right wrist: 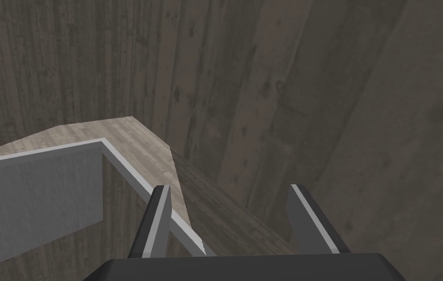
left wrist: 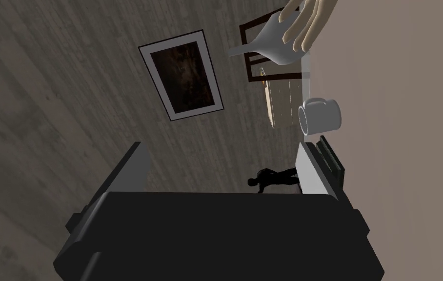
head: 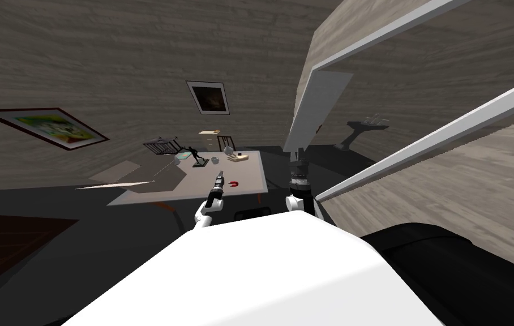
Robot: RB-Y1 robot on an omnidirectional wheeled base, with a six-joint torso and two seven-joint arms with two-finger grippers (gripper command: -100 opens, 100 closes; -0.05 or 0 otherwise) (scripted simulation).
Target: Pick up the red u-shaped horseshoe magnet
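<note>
Red magnet (head: 232, 183), left end effector (head: 220, 174) beside

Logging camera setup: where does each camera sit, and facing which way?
Head: high, looking steeply down at the beige table with the red U-shaped horseshoe magnet; both forearms show.
Left wrist: low over the table, facing the wall; open jaws.
Right wrist: raised, facing a wall; open jaws.
Head and left wrist share the black figurine.

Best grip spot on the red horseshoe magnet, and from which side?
Red U-shaped horseshoe magnet appears flat on the pale table, so probably from above with the left end effector, pinching across its outer sides. U's opening direction too small to tell.
</note>
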